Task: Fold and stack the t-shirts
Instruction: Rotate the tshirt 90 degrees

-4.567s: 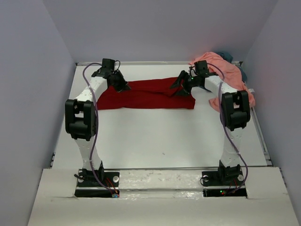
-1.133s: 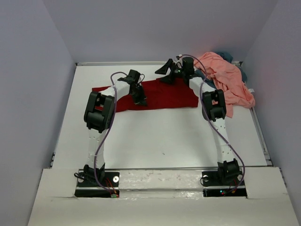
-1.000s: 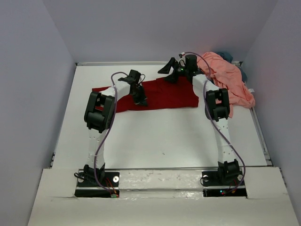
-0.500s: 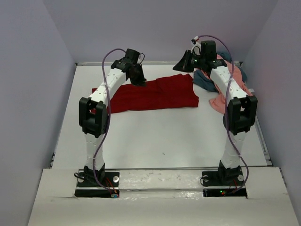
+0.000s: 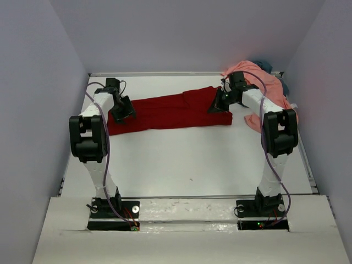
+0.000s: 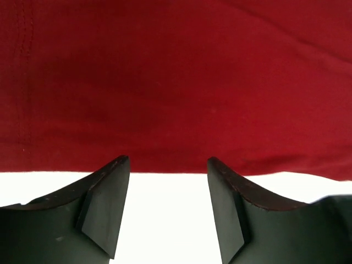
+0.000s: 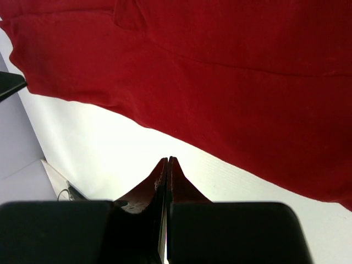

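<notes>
The dark red t-shirt [image 5: 170, 110] lies as a long folded strip across the back of the table. My left gripper [image 5: 125, 111] hovers at the strip's left end. In the left wrist view it [image 6: 168, 165] is open and empty, its fingertips at the red cloth's [image 6: 176, 82] near edge. My right gripper [image 5: 215, 107] is at the strip's right end. The right wrist view shows it [image 7: 168, 160] shut on nothing over bare table, a short way from the red shirt [image 7: 247, 82]. The salmon pink t-shirt [image 5: 272, 91] is heaped at the back right, over the slate blue-grey one [image 5: 267, 64].
The white table [image 5: 181, 159] is boxed in by grey walls on the left, back and right. The heap of shirts fills the back right corner, close behind my right arm [image 5: 278, 132]. Both arm bases sit on the near ledge.
My left gripper has swung from the middle of the red shirt to its left end and opened. My right gripper has shut at the shirt's right end.
</notes>
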Available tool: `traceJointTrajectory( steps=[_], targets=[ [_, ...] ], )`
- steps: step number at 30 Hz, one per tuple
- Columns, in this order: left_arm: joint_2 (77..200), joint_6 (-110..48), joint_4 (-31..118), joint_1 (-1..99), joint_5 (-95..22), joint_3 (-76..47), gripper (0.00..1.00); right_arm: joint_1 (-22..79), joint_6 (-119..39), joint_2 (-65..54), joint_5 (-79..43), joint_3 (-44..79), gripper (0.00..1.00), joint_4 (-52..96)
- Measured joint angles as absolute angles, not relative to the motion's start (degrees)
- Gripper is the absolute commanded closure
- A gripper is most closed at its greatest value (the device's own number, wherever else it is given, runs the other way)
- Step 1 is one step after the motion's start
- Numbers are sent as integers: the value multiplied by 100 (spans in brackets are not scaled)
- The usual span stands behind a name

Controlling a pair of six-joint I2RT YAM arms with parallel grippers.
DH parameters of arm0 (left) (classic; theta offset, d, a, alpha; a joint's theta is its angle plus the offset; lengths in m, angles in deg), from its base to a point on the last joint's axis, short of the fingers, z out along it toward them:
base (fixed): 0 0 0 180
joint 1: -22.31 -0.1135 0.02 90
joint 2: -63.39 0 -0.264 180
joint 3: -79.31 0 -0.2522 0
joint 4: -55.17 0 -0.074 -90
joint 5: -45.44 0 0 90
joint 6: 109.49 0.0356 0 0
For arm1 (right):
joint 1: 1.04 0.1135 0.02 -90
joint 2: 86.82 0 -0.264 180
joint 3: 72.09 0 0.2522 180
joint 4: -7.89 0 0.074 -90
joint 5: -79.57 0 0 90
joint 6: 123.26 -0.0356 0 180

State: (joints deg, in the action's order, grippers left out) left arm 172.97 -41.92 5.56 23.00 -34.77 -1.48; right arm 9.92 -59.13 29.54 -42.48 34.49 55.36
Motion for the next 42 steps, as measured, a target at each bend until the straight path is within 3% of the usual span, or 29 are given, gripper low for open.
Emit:
traceJointTrajectory(
  steps=[2, 4, 6, 14, 42],
  targets=[
    [17419, -4118, 562, 2267, -3495, -203, 40, 990, -5886, 2954, -4228, 3449, 100, 5532],
    [17506, -4057, 608, 2337, -3484, -207, 80, 992, -5865, 2954, -4211, 3449, 100, 5534],
    [17522, -3954, 665, 2390, -3458, -207, 92, 990, -5851, 2954, -4193, 3446, 100, 5534],
    [17808, -3882, 755, 2447, -3429, -107, 100, 990, -5845, 2954, -4132, 3263, 100, 5528],
    [18584, -3541, 33, 2309, -4395, 789, 100, 990, -5847, 3791, -2867, 4045, 100, 6078]
  ],
)
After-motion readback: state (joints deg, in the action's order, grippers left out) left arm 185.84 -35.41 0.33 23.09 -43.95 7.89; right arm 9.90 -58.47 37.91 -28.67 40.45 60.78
